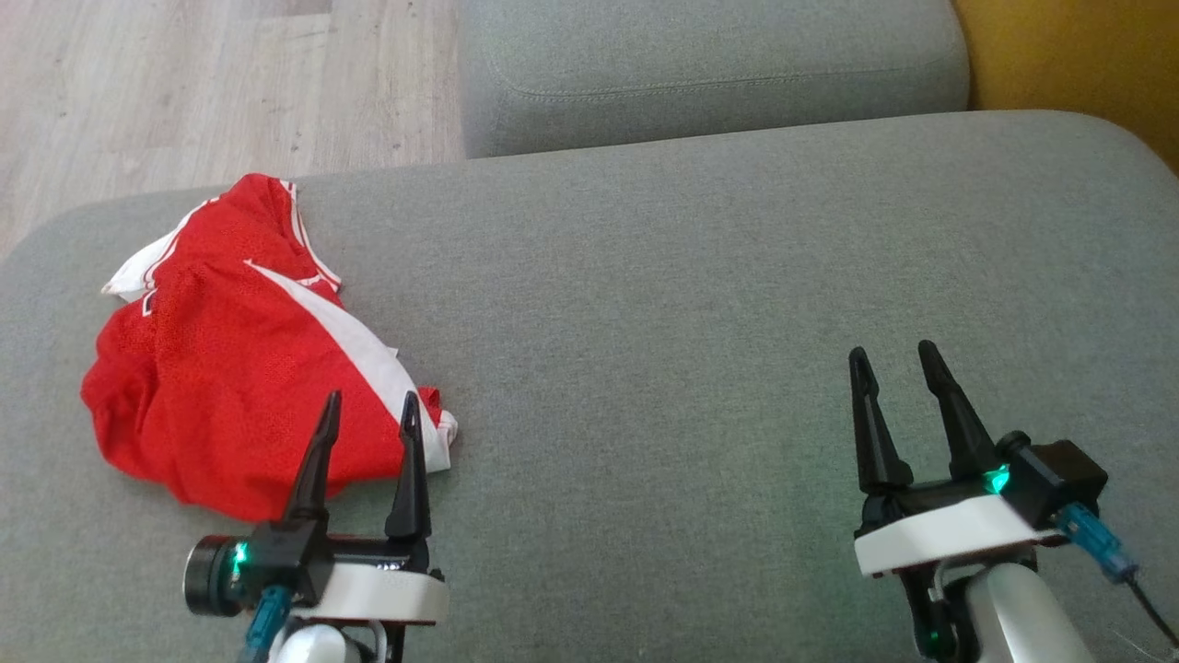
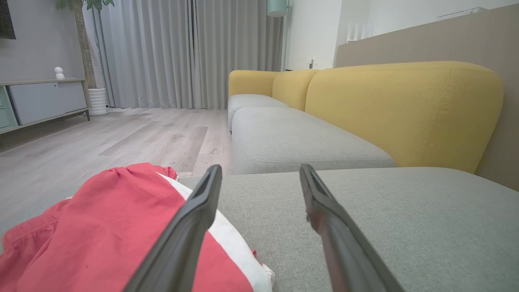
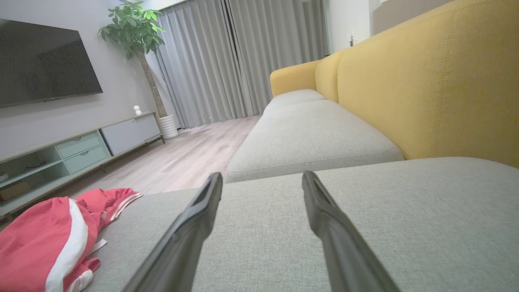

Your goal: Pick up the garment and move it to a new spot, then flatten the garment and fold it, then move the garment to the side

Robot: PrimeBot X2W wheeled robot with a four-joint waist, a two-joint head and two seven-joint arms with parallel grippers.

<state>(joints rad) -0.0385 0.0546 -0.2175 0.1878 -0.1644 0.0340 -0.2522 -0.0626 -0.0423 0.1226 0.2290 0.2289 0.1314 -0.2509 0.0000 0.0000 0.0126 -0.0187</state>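
**Q:** Where is the garment (image 1: 212,368) relative to the end effectors?

**A:** It is recorded on the left part of the grey seat cushion (image 1: 691,322), close to that cushion's left edge. The left end effector (image 1: 372,398) is held at the garment's near right margin. In the left wrist view its left finger is seen in front of the red cloth, and bare cushion is seen between the fingers. Contact cannot be confirmed. The right end effector (image 1: 892,350) is held well apart from the garment, over bare cushion.

**Q:** State of the jaws?

**A:** Both end effectors are noted as released, with the fingers spread and nothing held between them.

**Q:** Materials and shapes, near to far?

**A:** The fingers are dark, long and tapered to points, and are mounted on white bodies. The seat cushion is broad, with rounded corners, and is covered in grey woven fabric. Beyond it a second grey cushion (image 1: 709,64) with a stitched seam is noted, backed by a yellow upholstered backrest (image 2: 405,109). A pale wood-plank floor (image 1: 184,92) is seen to the left, and pleated grey curtains (image 2: 162,52) are seen at the far end.

**Q:** Appearance of the garment?

**A:** Red, mesh-like cloth is observed, crumpled in a loose, unfolded heap. It is crossed by a broad white band, and narrow white striping is noted along an upper hem.
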